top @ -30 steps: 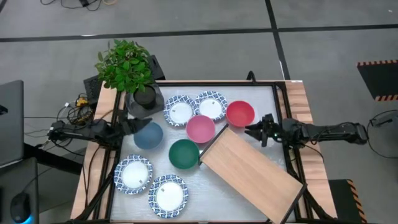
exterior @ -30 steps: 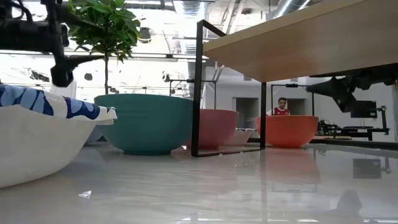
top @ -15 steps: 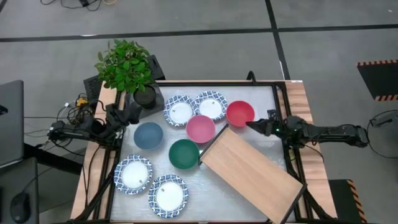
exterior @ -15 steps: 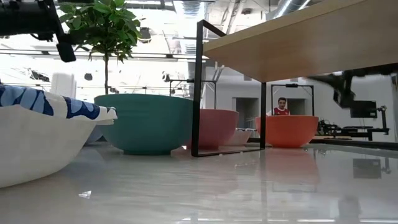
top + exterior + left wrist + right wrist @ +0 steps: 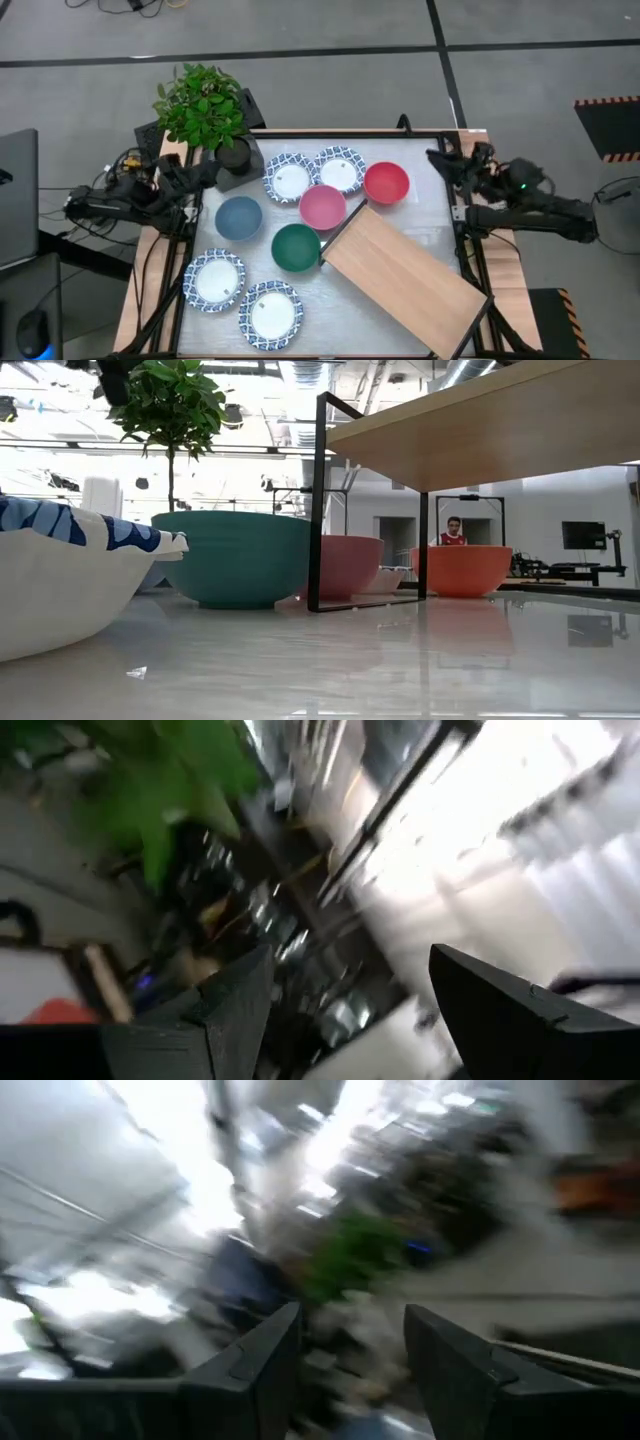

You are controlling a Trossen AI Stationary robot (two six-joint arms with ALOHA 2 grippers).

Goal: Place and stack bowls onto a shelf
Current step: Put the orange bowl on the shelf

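Note:
Eight bowls sit on the white tabletop in the high view. Two white blue-rimmed bowls (image 5: 290, 178) (image 5: 338, 168) are near the far edge, and two more (image 5: 215, 280) (image 5: 269, 313) near the front left. The red bowl (image 5: 386, 183), pink bowl (image 5: 322, 206), green bowl (image 5: 296, 247) and slate blue bowl (image 5: 238, 217) lie between them. The light-wood shelf (image 5: 405, 280) lies slantwise at the right and stands on thin dark legs (image 5: 318, 500). My left gripper (image 5: 195, 172) is open at the left edge by the plant pot. My right gripper (image 5: 443, 160) is open at the far right corner. Both hold nothing.
A leafy plant in a dark pot (image 5: 232, 158) stands at the far left corner, close to my left gripper. The wooden table frame (image 5: 478, 140) and dark posts run along both sides. A laptop (image 5: 15, 195) and cables lie left of the table. A person (image 5: 455, 532) stands far behind.
Both grippers have drawn back and risen. The left went from beside the slate blue bowl to the left edge near the plant pot. The right went from beside the red bowl toward the far right corner. Both tipped upward and rose to the top edge of the low view or past it. The bowls and shelf stayed put.

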